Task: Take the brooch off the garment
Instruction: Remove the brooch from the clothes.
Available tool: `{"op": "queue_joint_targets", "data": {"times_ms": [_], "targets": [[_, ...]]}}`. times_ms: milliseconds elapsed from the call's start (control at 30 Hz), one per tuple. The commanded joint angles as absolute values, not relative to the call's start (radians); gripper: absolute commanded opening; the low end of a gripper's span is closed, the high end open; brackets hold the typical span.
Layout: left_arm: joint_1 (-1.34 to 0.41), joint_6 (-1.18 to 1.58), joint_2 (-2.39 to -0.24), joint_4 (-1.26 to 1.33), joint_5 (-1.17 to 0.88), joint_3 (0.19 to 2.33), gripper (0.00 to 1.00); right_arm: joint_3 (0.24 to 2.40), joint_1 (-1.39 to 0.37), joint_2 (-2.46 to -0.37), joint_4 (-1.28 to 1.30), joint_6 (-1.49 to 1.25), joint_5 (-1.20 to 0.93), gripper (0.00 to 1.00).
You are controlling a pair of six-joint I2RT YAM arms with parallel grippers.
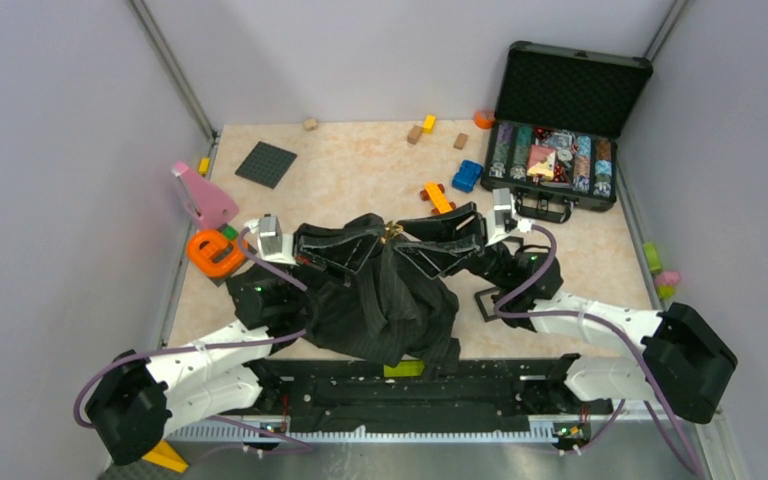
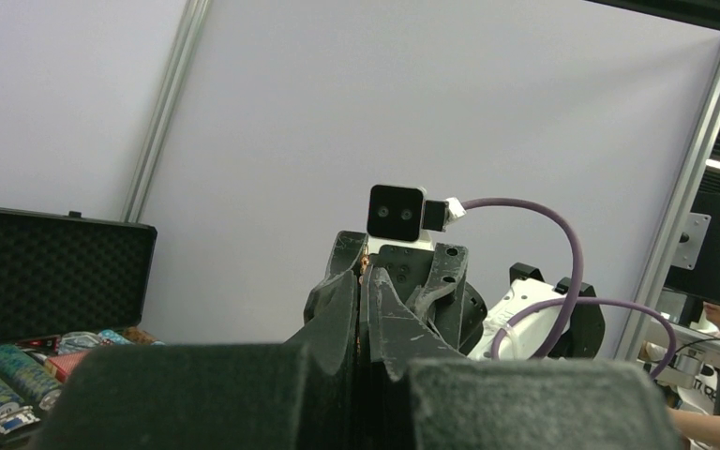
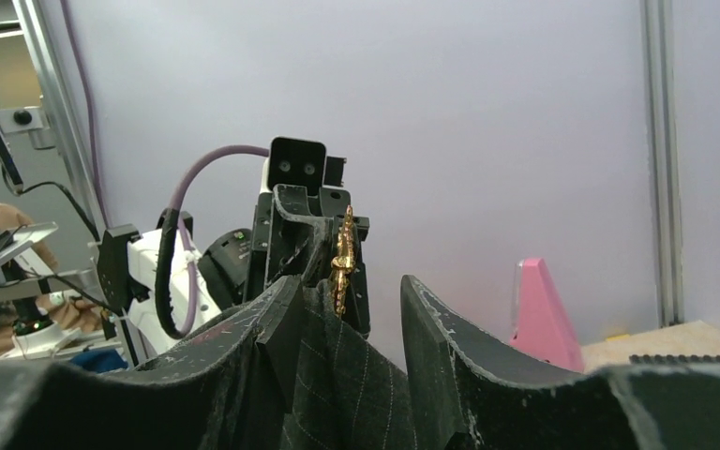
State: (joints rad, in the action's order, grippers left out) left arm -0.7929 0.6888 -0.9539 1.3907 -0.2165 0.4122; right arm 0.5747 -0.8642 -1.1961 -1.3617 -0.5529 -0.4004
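Soft, even light fills the overhead view with only faint shadows, and the garment [image 1: 385,300] reads as a near-featureless dark mass. In the right wrist view the near fingers [image 3: 469,366] are dim and blurred, while the brooch [image 3: 342,258] glints sharply.

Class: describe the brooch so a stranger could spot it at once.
Look at the dark shirt heaped at the table's near edge. Its fabric rises to a peak, and the brooch sits at the top. It alone is tiny, gold and shiny.
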Motion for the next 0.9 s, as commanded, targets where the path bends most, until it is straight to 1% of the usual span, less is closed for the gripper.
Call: {"op": "queue_joint_targets", "data": {"times_ms": [0, 233, 533, 767, 867], "targets": [[-0.792, 0.718, -0.945, 1.483, -0.232, 0.442, 0.00, 0.617, -0.876, -1.211, -1.452, -0.539, -0.417, 0.44], [-0.792, 0.732, -0.951, 1.484, -0.245, 0.451, 0.00, 0.624, -0.882, -1.222, -1.466, -0.540, -0.418, 0.39], [-0.792, 0.736, -0.945, 1.484, -0.258, 0.447, 0.00, 0.631, -0.884, -1.231, -1.481, -0.544, -0.417, 0.36], [-0.792, 0.747, -0.953, 1.493, -0.267, 0.451, 0.00, 0.630, -0.884, -1.249, -1.514, -0.556, -0.426, 0.21], [-0.794, 0.767, -0.971, 1.503, -0.287, 0.459, 0.00, 0.634, -0.885, -1.253, -1.522, -0.560, -0.436, 0.11]]}}
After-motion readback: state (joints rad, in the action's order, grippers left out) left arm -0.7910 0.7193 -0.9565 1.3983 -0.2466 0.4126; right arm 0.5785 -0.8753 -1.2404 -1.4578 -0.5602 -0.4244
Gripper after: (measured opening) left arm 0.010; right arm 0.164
